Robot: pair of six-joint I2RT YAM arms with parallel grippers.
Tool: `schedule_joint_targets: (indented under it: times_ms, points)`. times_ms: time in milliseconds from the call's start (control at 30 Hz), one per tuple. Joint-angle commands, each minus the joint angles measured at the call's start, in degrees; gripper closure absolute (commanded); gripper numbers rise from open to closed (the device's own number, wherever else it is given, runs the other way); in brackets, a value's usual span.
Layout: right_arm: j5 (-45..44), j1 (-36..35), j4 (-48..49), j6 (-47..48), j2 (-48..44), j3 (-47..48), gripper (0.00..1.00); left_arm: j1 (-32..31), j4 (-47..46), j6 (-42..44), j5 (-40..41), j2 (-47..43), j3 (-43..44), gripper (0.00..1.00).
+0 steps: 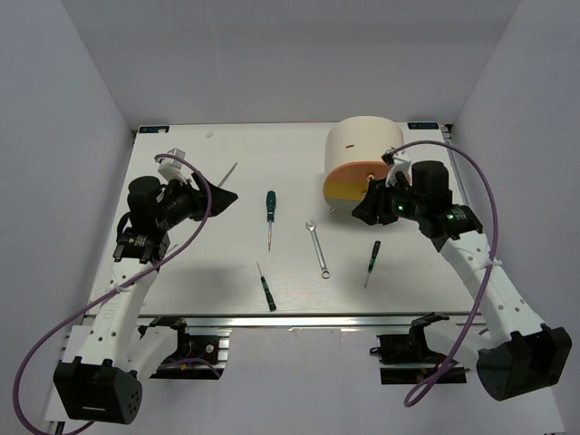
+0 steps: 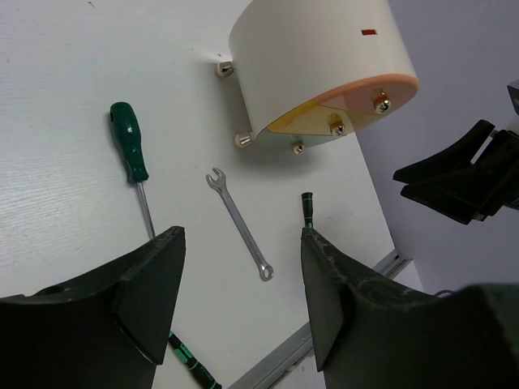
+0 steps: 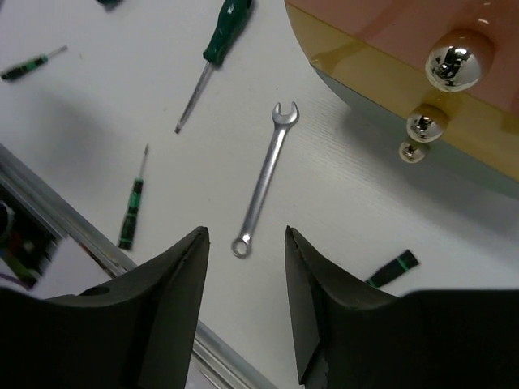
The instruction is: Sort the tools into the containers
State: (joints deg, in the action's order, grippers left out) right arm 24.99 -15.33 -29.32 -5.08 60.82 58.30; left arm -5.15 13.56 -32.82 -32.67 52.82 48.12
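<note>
Left hand (image 1: pixel 220 198) mid-left, right hand (image 1: pixel 370 210) beside container (image 1: pixel 362 145) upper right: both part-open, empty | wrench (image 1: pixel 318 249), screwdrivers (image 1: pixel 270 207) flat on surface (image 1: pixel 181 263), centre | risk: flat wrench skids from pinch; right hand nudges container (drawer front (image 1: pixel 349 181) looks shut)

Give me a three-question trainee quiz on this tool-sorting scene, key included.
1. Fill in: the left gripper and the right gripper each hold nothing; their jaws stand ____.
2. Which is nearer the drum-shaped box? A. left gripper B. right gripper
3. True or false: the wrench lies inside the drum-shaped box.

Key: 1. open. 2. B. 3. False; it lies on the table.
</note>
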Motion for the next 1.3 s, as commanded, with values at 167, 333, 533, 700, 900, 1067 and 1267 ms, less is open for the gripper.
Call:
schedule_joint_targets:
  times_ms: [167,333,533,700,900,1067,1267]
  points:
    - [-23.4,-6.9,12.7,-25.2,4.2,2.3,0.46,0.0,2.1,0.4,0.1,-1.0,0.7,0.29]
    - [-30.6,-6.8,13.9,-27.7,8.0,4.1,0.45,0.0,1.6,-0.6,1.2,-2.4,-0.1,0.29]
    - [-33.1,-6.4,17.7,-26.2,10.5,4.3,0.44,-0.1,1.6,-0.7,1.4,-2.5,-0.3,0.29]
    - [-34.0,-5.0,18.6,-25.1,11.9,5.0,0.44,-0.1,1.5,-0.6,1.5,-2.3,-0.3,0.29]
    - [-34.7,-2.9,18.5,-23.2,12.8,5.9,0.45,-0.1,0.4,-1.0,1.2,-2.3,-1.0,0.29]
    - [-33.3,-1.6,20.5,-22.3,13.3,5.1,0.5,-0.1,-0.2,-1.3,1.2,-2.1,-1.3,0.29]
    - [-31.8,-1.6,22.3,-21.0,13.1,3.8,0.75,-0.1,-0.1,-1.2,1.4,-2.0,-1.0,0.29]
